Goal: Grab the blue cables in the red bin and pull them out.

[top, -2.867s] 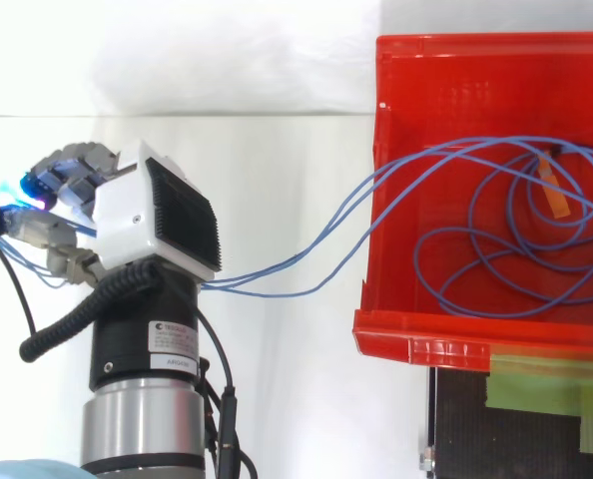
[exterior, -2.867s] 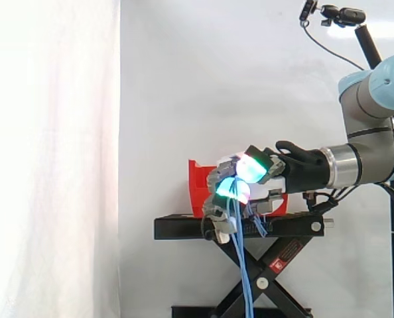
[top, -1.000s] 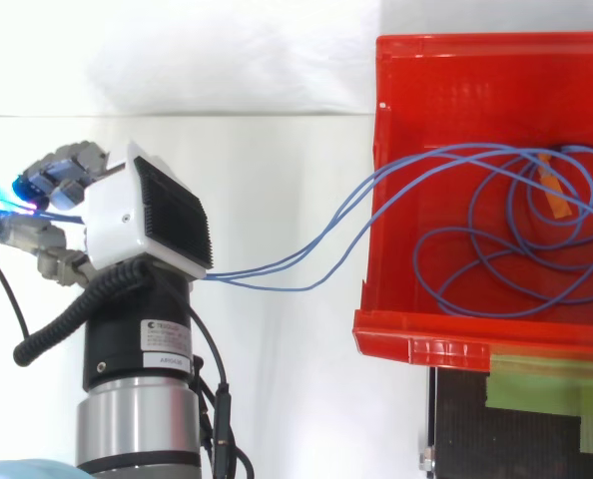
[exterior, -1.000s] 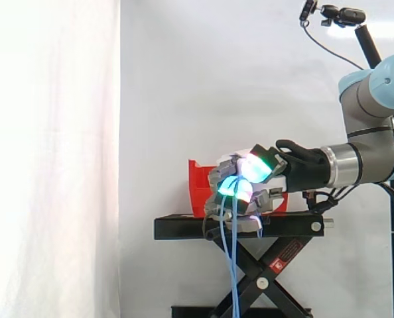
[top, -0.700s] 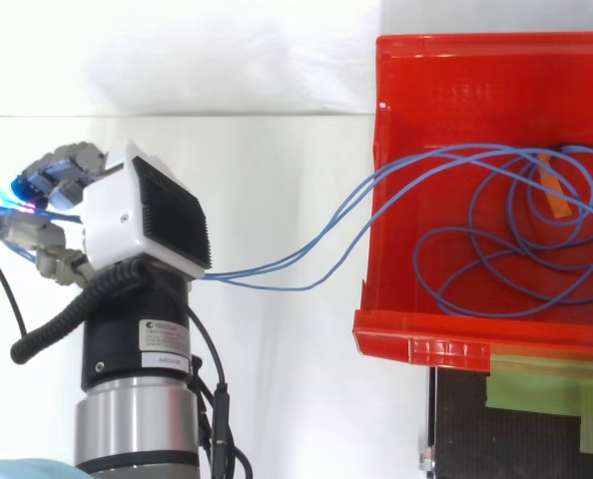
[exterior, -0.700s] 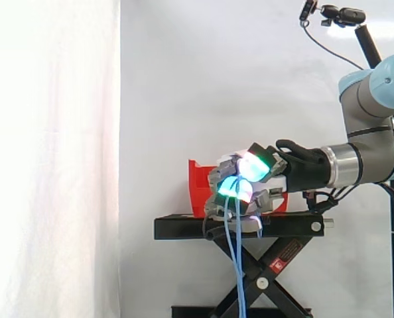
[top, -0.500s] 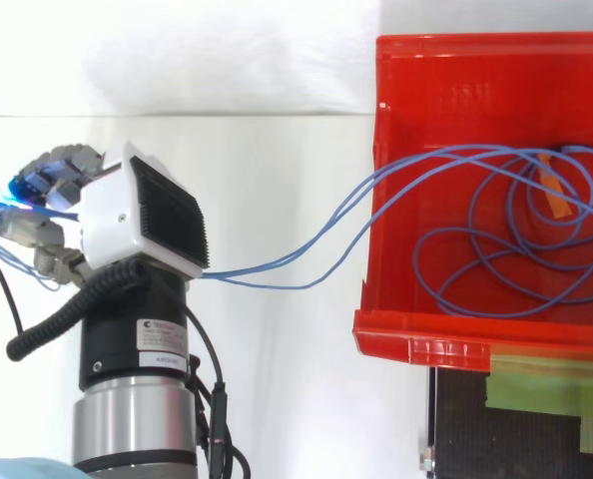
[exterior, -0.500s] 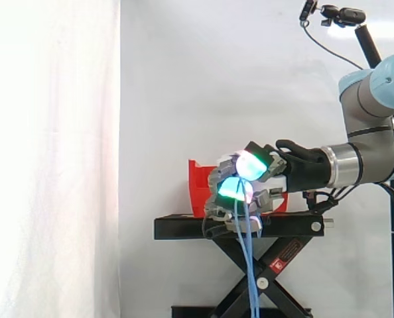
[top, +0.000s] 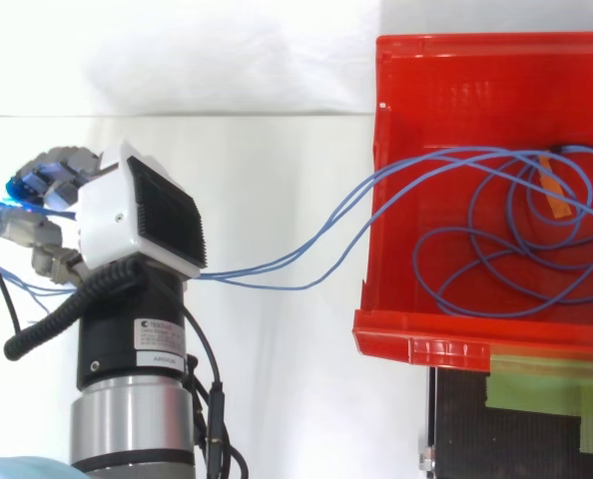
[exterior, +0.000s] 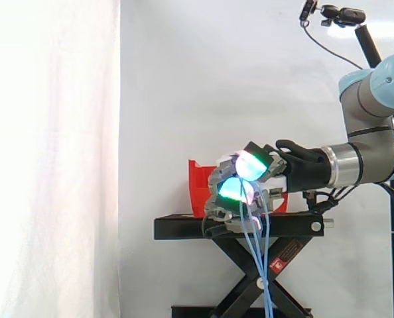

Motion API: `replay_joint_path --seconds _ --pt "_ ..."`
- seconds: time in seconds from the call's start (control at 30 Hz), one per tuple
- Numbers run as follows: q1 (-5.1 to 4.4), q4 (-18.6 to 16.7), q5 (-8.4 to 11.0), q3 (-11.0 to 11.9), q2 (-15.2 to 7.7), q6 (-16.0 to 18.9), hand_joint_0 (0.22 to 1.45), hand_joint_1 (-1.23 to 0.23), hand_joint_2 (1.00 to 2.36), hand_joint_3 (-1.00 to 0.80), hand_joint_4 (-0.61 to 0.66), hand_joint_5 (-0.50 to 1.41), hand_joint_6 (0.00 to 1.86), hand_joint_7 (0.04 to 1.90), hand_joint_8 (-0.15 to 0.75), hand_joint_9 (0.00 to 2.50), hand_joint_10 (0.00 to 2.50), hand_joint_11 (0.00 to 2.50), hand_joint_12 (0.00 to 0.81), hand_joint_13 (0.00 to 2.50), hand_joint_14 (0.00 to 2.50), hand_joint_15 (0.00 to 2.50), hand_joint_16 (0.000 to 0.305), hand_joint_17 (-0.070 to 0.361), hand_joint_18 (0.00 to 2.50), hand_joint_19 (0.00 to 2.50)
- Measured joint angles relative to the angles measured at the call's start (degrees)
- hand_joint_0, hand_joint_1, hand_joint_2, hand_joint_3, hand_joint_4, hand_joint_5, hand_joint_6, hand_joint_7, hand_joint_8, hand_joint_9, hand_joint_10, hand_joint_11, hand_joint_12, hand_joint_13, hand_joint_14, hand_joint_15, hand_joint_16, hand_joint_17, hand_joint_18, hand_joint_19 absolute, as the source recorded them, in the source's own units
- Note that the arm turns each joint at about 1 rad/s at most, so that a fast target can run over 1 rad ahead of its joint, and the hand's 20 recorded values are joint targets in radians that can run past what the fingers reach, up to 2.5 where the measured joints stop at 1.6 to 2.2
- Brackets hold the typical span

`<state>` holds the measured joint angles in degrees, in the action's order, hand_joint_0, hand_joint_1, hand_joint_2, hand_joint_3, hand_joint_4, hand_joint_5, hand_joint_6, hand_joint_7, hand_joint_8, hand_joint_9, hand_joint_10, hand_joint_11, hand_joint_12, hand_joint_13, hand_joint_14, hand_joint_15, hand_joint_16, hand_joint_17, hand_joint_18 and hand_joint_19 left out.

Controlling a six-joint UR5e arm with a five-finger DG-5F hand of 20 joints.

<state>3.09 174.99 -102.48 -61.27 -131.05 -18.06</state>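
The pull looks partly done. The hand (top: 142,222) has its fingers (exterior: 239,189) curled round the blue cables (top: 306,251) and holds them off to one side of the red bin (top: 456,334), well apart from it. From the hand, strands run back in a slack arc over the bin's nearest wall, and loose lengths hang below the fingers, in front of the black stand (exterior: 184,227). Inside the bin lie several loops of cable, with a small orange piece (top: 548,190) among them — these are what is left to draw out.
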Motion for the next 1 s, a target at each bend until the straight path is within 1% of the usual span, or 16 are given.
replay_joint_path --seconds 0.03,0.1,0.17,0.67,0.87,1.0 --pt "-0.01 0.00 0.00 0.00 0.00 0.00 0.84 -0.90 1.00 -1.00 0.10 0.78 0.66 0.64 0.276 0.93 0.02 1.18 0.303 0.96 2.07 1.06 0.043 0.097 1.01 1.25" --pt "-0.03 0.00 0.00 0.00 0.00 0.00 0.86 -0.94 1.00 -1.00 0.11 0.73 0.76 0.59 0.274 0.93 0.02 1.18 0.309 0.96 2.07 1.07 0.044 0.098 1.01 1.24" --pt "-0.07 0.00 0.00 0.00 0.00 0.00 0.87 -0.95 1.00 -1.00 0.10 0.70 0.83 0.55 0.274 0.92 0.02 1.19 0.303 0.96 2.06 1.07 0.043 0.097 1.01 1.25" --pt "-0.10 0.01 0.00 0.00 0.01 0.04 0.93 -1.00 1.00 -1.00 0.10 0.53 1.05 0.41 0.266 0.90 0.02 1.19 0.309 0.94 2.10 1.06 0.044 0.099 1.01 1.24" --pt "-0.10 0.08 0.00 0.00 0.01 0.08 0.96 -1.01 1.00 -0.90 0.09 0.46 1.14 0.37 0.262 0.89 0.01 1.21 0.303 0.93 2.11 1.06 0.044 0.099 1.01 1.24" --pt "-0.10 0.09 0.00 -0.01 0.00 0.09 0.97 -1.01 1.01 -0.86 0.08 0.44 1.17 0.35 0.259 0.88 0.01 1.21 0.309 0.93 2.12 1.06 0.044 0.099 1.01 1.24"
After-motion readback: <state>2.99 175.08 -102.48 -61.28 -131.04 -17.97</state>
